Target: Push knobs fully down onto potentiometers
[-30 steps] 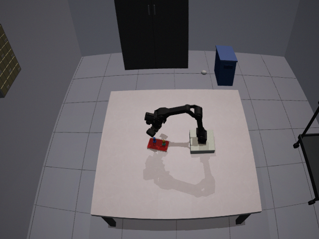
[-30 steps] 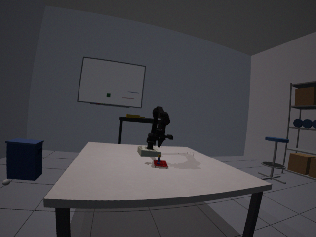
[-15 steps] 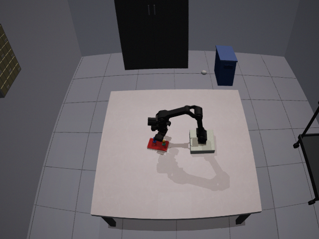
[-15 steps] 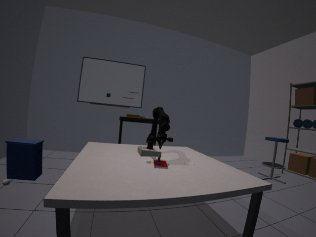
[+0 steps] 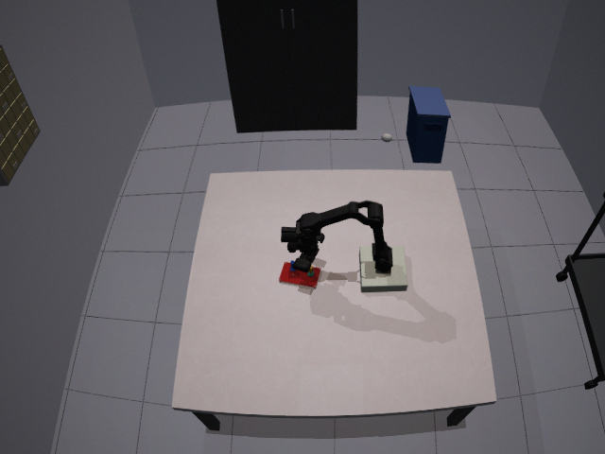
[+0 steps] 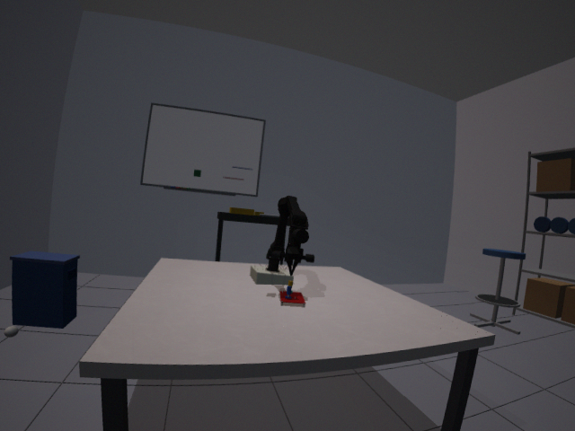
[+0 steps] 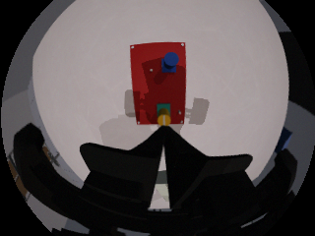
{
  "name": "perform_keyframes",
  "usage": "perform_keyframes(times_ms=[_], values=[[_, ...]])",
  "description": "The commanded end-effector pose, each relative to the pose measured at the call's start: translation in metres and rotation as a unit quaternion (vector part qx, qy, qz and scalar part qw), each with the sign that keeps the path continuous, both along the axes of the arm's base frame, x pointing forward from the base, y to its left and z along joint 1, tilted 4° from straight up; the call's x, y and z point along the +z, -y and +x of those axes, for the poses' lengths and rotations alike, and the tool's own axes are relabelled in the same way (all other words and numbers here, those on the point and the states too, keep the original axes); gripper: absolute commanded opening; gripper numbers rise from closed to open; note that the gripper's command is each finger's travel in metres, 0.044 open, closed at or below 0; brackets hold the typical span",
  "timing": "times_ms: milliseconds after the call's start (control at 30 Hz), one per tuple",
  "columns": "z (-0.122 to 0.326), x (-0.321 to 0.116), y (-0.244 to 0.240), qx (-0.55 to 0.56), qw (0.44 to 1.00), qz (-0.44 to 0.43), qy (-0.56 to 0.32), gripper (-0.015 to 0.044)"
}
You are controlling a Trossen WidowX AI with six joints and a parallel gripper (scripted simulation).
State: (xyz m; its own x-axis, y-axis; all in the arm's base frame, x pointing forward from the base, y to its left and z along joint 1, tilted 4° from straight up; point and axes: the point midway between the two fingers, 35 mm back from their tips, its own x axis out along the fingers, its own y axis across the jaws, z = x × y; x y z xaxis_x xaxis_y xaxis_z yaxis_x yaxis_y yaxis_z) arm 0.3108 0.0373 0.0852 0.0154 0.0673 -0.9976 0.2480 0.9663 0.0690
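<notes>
The red circuit board point(image 5: 298, 280) point(image 6: 297, 300) point(image 7: 143, 95) stands on short legs on the table. A blue knob point(image 5: 292, 264) point(image 6: 289, 288) point(image 7: 171, 59) stands on a blue potentiometer near the board's far end in the wrist view. A yellow knob point(image 6: 290, 282) point(image 7: 163, 120) stands upright above a teal potentiometer point(image 5: 310, 274) point(image 7: 163, 106) at the end nearer the arm's base. Any gaps under the knobs are too small to judge. My gripper point(image 6: 291, 275) point(image 7: 164, 129) is shut and empty, its tips just above the yellow knob; contact cannot be told.
The arm's pale base block point(image 5: 369, 281) point(image 6: 264, 278) stands on the table point(image 5: 253, 352) point(image 6: 223, 334), to the right of the board in the top view. A blue bin point(image 5: 425, 139) point(image 6: 44, 289) and a dark cabinet point(image 5: 293, 73) stand on the floor beyond the table.
</notes>
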Motion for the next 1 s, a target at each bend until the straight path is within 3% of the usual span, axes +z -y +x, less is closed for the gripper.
perform_keyframes(times_ms=[0,967], values=[[-0.001,-0.007,-0.001,0.003,1.000,0.001,-0.003,0.0000],[-0.001,-0.022,-0.002,0.003,1.000,0.001,-0.003,0.0000]])
